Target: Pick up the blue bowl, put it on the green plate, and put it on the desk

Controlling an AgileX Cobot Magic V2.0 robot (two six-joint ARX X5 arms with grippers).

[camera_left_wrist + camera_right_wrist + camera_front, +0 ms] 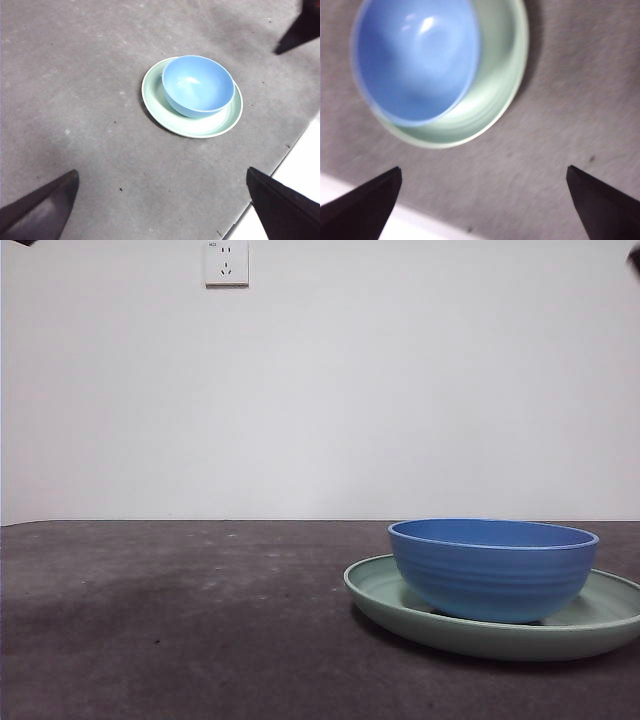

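Table (180, 620), dark grey-brown and faintly speckled, fills the lower part of the front view and runs back to a plain white wall (400, 390) that carries a white socket (226, 262) high up. On the table, toward the right side of the front view, lies the green plate (610, 610), wide and shallow with a raised rim. The blue bowl (492, 570) stands upright inside the plate, narrower than it and set off-centre, so that a broad crescent of the plate's floor shows on one side in both wrist views; faint horizontal ridges ring the bowl's outside and it is empty.

The left gripper (165, 210) hangs above bare table well apart from the plate, its fingers (45, 205) spread wide with nothing between them. The right gripper (482, 205) hovers close over the plate's edge, near the table's border, its fingers (605, 200) likewise spread wide and holding nothing. Its view is somewhat blurred. A dark tip (302, 30) shows at a corner of the left wrist view.
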